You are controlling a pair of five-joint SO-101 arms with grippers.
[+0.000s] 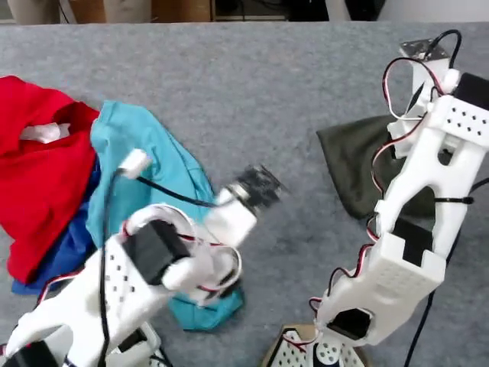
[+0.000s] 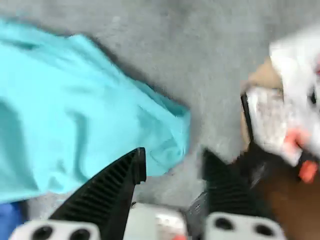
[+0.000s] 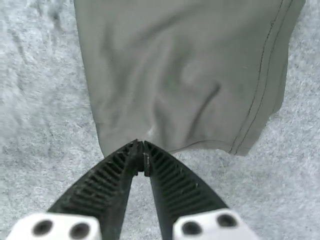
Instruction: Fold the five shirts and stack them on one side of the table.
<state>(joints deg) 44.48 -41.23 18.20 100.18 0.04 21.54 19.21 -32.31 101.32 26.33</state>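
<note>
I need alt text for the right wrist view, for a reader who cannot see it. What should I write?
The right gripper, black, ribbed and shut, has its tip at the hem of an olive-green shirt spread on the grey fabric-covered table. It is unclear whether the cloth is pinched.

My left arm (image 1: 114, 283) low, angled inward | left gripper (image 2: 172, 165) jaws apart | my right arm (image 1: 412, 229) stretched forward | right gripper (image 3: 141, 150) pointing down, fingertips pressed together
</note>
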